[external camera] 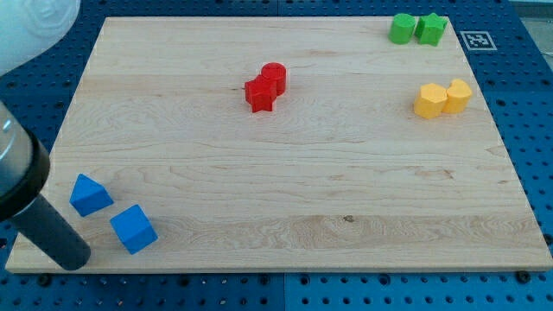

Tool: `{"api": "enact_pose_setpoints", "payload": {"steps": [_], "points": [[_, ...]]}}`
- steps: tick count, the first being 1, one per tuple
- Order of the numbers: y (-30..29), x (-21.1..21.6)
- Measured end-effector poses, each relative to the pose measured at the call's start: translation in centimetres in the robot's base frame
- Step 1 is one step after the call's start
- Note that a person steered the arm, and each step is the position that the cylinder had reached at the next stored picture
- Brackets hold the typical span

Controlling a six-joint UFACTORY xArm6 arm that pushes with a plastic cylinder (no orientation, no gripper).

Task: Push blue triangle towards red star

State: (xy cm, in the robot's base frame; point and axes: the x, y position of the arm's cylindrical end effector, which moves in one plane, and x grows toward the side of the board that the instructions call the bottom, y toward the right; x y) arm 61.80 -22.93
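- Board (294,199): wooden, largely bare.
- Red star (258,94): upper middle, touching a red cylinder (274,77).
- Blue triangle (89,194): bottom-left corner.
- My tip (73,257): a bare rod without jaws, below-left of the triangle, apart; star lies beyond, up-right.
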Motion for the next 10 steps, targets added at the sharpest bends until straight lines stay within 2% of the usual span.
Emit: {"api": "enact_pose_setpoints", "payload": {"steps": [2,3,9,10], "points": [[-4.4,-1.5],[-4.4,-4.6],[7.3,-9.2],[7.4,-11.1]]}}
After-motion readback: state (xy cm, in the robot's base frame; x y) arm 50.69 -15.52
